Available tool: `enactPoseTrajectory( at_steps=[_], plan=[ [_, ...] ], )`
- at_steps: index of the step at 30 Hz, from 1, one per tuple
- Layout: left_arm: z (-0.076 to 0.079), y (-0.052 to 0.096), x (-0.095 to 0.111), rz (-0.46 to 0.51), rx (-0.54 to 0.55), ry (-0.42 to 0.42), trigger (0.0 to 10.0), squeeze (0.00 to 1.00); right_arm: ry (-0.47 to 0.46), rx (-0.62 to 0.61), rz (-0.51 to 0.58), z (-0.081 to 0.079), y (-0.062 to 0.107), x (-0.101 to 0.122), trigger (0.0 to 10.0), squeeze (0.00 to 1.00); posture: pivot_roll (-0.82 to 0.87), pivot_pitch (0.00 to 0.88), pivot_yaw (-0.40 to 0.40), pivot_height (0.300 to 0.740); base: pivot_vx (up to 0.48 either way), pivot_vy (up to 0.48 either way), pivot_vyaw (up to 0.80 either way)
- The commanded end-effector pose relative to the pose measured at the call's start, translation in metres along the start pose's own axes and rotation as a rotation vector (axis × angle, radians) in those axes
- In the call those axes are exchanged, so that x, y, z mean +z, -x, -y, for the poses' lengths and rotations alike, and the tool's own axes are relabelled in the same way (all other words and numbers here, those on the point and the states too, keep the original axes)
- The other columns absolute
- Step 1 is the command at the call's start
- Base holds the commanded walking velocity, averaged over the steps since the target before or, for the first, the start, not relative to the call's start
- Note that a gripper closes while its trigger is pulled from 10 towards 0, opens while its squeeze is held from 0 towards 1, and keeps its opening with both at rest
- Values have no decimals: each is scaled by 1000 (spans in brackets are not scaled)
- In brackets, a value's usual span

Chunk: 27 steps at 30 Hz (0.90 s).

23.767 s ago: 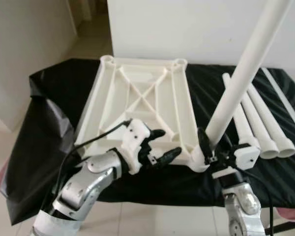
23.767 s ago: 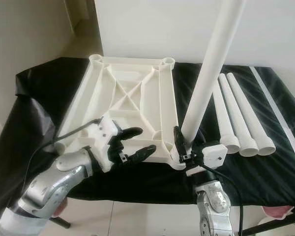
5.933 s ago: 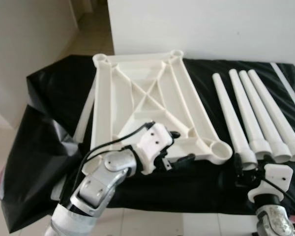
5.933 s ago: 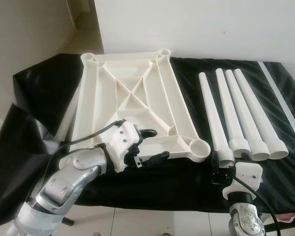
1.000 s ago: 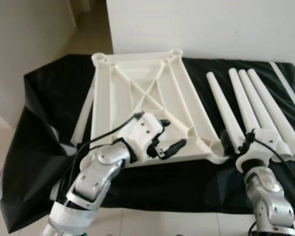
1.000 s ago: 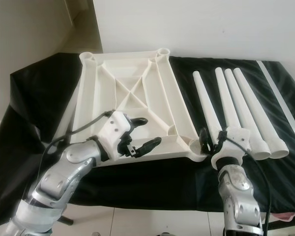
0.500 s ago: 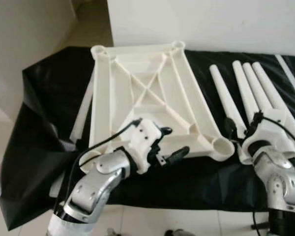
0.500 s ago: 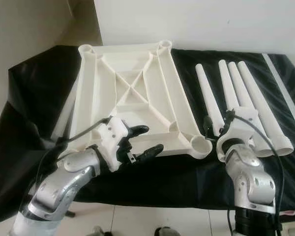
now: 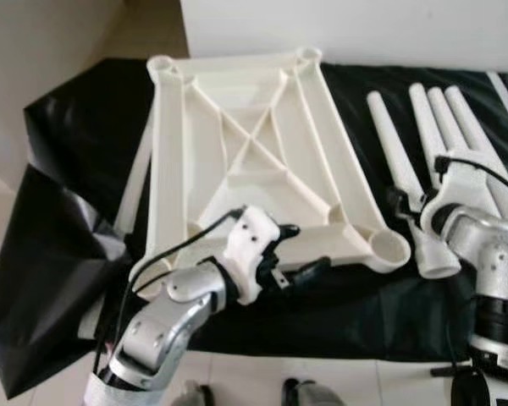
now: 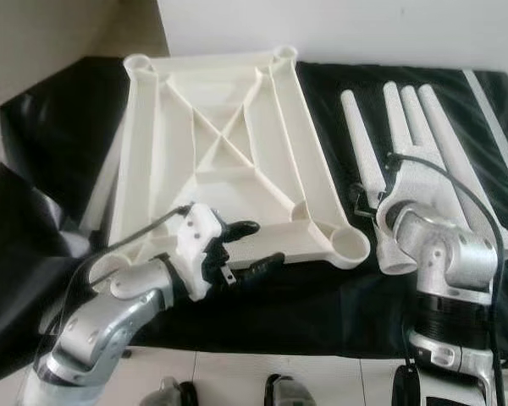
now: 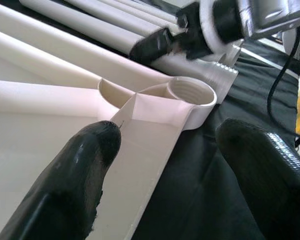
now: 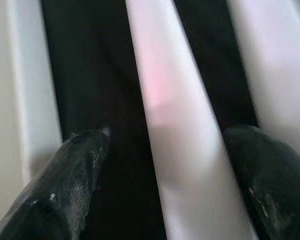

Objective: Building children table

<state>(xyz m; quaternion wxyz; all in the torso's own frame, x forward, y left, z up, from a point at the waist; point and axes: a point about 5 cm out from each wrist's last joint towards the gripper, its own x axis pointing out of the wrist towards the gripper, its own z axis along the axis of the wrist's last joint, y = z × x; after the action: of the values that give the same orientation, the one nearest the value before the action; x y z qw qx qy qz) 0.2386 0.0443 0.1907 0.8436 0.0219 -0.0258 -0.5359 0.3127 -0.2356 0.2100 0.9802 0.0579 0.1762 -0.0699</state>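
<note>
Black cloth point(image 9: 59, 169) over the bench, white tabletop frame point(image 9: 237, 152) lying ribs-up on it, long axis running away from the robot. Four legs point(image 10: 423, 127) in a row right of the frame, same axis, wide threaded ends nearest. Right gripper point(image 12: 165, 165) closer — fingers spread, straddling the innermost leg point(image 12: 170, 125), not clamped. Near-right socket point(image 11: 190, 92) sits just beside that leg's end. Left gripper point(image 9: 292, 254) parted at the frame's near edge — one finger point(image 11: 85, 165) either side of the rim. Nothing blocking.
</note>
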Motion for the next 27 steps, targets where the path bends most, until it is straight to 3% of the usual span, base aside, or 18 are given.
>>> enactPoseTrajectory(
  at_steps=[1, 9, 11, 12, 13, 14, 15, 21, 22, 27],
  plan=[
    [1, 1, -1, -9, 43, 22, 10000, 0, -3, -2, -70, 1, -3, -6, 10000, 0, -22, 249, 1, 740, 0, 0, 0],
    [3, 2, -2, -17, 46, 37, 10000, 0, -38, 44, -167, -4, -8, -8, 10000, 0, -19, 266, -1, 740, 0, 0, 0],
    [3, 2, -1, -16, 50, 39, 10000, 0, -75, 58, -234, -4, -11, -10, 7765, 0, -16, 269, -4, 740, 0, 0, 0],
    [3, 2, -1, -16, 52, 40, 10000, 0, -89, 65, -254, -4, -12, -11, 7765, 0, -15, 270, -5, 740, 0, 0, 0],
    [3, 2, -1, -16, 53, 41, 10000, 0, -95, 69, -277, -5, -12, -13, 2275, 0, -14, 270, -5, 740, 0, 0, 0],
    [2, 2, 0, -15, 56, 42, 10000, 0, -79, 65, -286, -5, -12, -13, 549, 0, -16, 270, -6, 740, 0, 0, 0],
    [2, 2, 0, -13, 59, 43, 10000, 0, -79, 89, -315, -7, -13, -15, 0, 0, -17, 268, -6, 740, 0, 0, 0],
    [-1, 0, 1, -7, 69, 43, 10000, 0, -39, 201, -325, -20, -11, -10, 0, 0, -21, 254, -16, 740, 0, 0, 0],
    [-3, -2, 4, 4, 79, 41, 10000, 0, -29, 249, -297, -27, -9, 0, 0, 0, -20, 248, -22, 740, 0, 0, 0],
    [-7, -4, 9, 37, 110, 39, 10000, 0, -18, 249, -223, -28, -9, 15, 0, 0, -18, 226, -35, 740, 0, 0, 0]
  ],
)
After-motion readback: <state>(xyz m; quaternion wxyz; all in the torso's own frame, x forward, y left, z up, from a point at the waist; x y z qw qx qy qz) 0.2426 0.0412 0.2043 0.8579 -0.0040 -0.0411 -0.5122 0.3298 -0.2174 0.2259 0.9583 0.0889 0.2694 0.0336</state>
